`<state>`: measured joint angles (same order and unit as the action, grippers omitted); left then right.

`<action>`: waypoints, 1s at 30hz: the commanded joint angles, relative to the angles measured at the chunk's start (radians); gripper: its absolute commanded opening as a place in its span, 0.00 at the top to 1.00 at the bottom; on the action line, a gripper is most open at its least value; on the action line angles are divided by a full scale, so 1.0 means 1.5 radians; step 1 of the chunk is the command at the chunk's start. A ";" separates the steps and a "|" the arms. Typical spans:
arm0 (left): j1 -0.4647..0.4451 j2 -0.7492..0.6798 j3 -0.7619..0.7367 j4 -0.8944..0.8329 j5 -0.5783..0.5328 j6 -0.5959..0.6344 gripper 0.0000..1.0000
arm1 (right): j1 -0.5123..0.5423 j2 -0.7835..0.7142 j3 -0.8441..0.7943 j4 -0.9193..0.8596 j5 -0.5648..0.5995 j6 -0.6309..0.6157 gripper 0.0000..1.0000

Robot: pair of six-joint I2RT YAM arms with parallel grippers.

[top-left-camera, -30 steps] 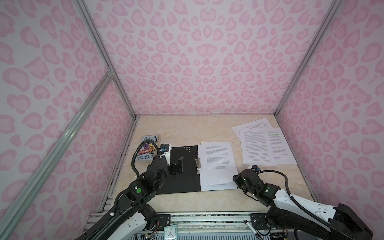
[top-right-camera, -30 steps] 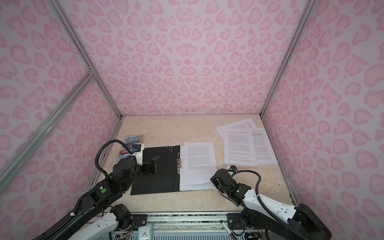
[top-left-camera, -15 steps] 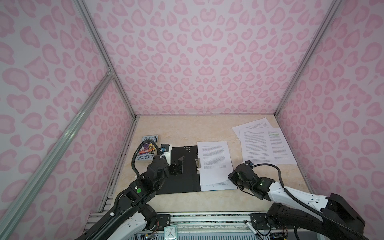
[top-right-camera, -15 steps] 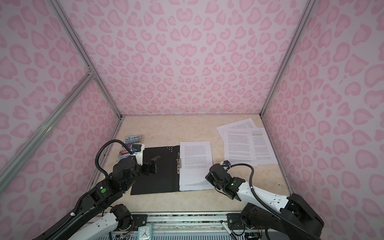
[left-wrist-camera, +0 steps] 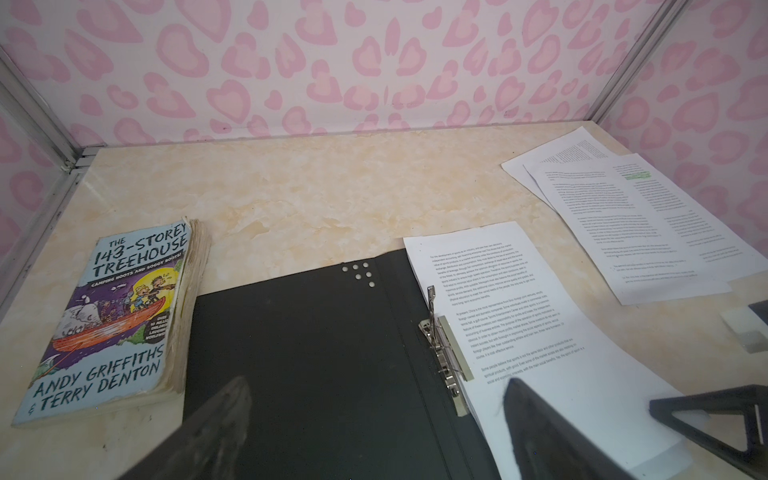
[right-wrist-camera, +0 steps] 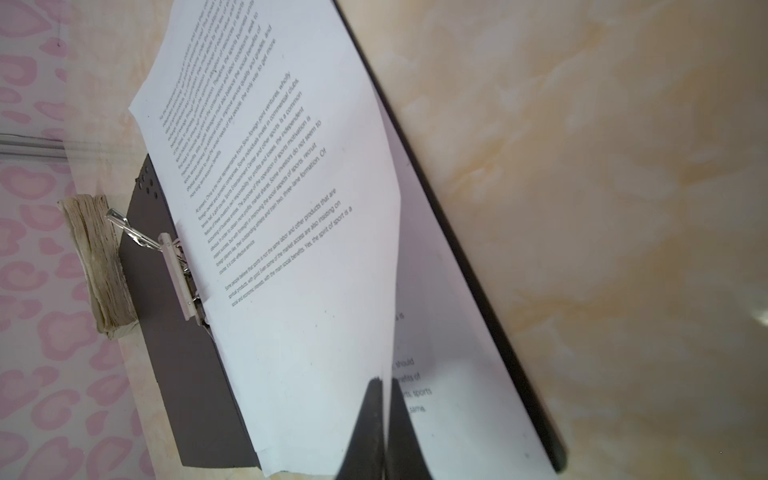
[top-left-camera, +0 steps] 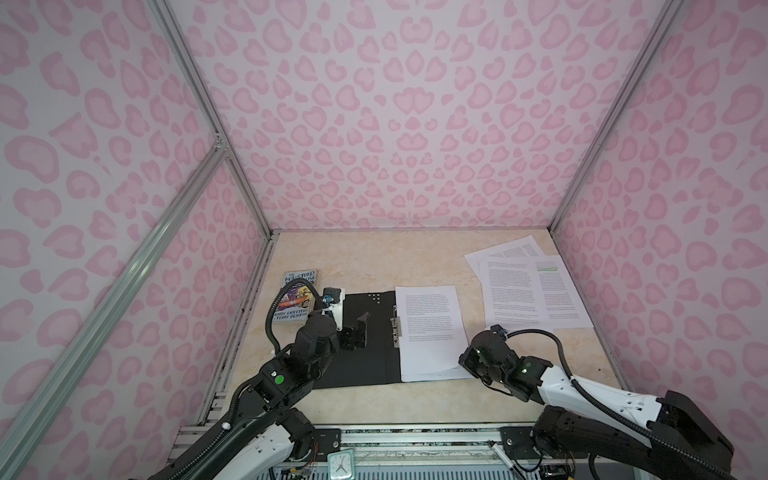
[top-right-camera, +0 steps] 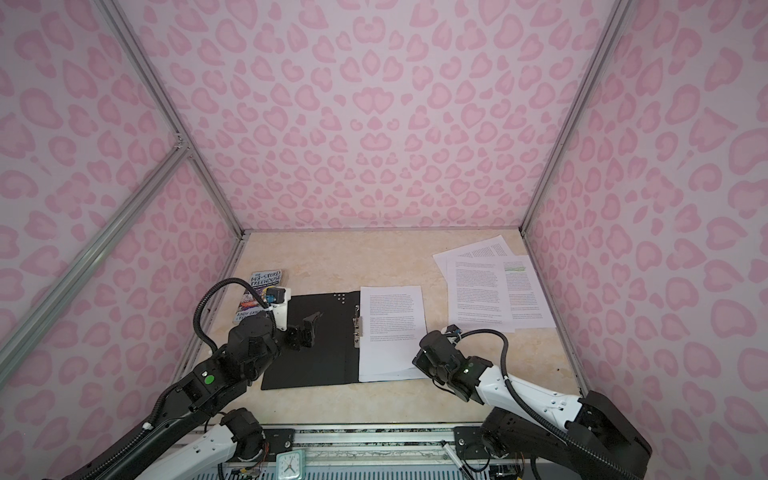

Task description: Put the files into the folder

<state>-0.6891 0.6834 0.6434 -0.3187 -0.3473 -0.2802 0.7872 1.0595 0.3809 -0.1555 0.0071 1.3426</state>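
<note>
- The folder lies open and flat on the beige marbled table, in front of the left arm. It is thin and black, with 6 small pale dots clustered near the far edge of its left half.
- A metal clip runs along the spine, with its lever tilted up.
- A stack of files covers the folder's right half. They are white sheets printed with dense black paragraphs, and their near edges are slightly fanned.
- The right gripper is clenched on the near right edge of the top sheet. That sheet is raised and bowed, and printed words show on the page beneath it.
- The left gripper is released, its jaws spread wide. It hangs over the folder's bare left half and holds nothing.
- Several loose sheets overlap near the table's far right corner, well apart from the folder. The uppermost is set in a single column, with a green highlighted line near the top of the sheet partly under it on the right.
- A colourful paperback book with worn, yellowed pages lies just beside the folder's left edge.
</note>
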 commanded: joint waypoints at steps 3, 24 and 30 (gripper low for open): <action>0.001 0.003 0.009 0.001 -0.001 -0.002 0.04 | 0.001 -0.004 -0.009 -0.016 -0.004 -0.007 1.00; 0.001 0.009 0.011 -0.003 0.004 -0.009 0.04 | 0.002 -0.012 -0.021 -0.015 -0.020 -0.014 1.00; 0.001 0.010 0.012 -0.004 0.008 -0.013 0.04 | 0.002 -0.014 -0.025 -0.011 -0.021 -0.014 1.00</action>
<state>-0.6880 0.6971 0.6487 -0.3199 -0.3405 -0.2924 0.7898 1.0382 0.3477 -0.1772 -0.0277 1.3243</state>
